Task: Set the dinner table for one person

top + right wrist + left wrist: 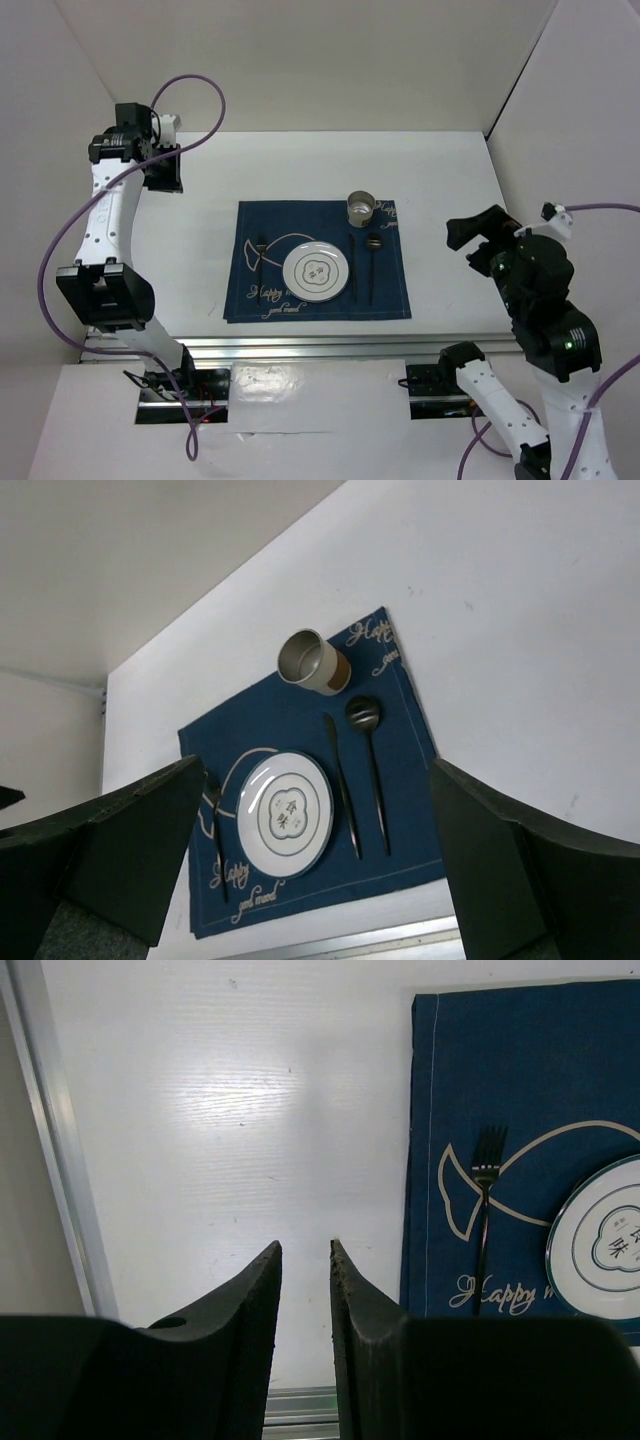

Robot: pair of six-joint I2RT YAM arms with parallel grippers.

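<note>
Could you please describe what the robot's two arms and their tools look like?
Both the left arm and right arm have white links with black joints, each trailing a purple cable. The left tool and right tool have plain black wedge-shaped fingers.

Bright even light, soft glare

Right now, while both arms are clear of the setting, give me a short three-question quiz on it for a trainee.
1. True or false: the fork lies on the same side of the plate as the knife.
2. Where does the cup stand? A on the plate; B on the placemat, at its far edge; C beside the placemat.
3. Fill in: the right gripper is open and holds ____.

Key: 1 false; 2 B; 3 nothing.
</note>
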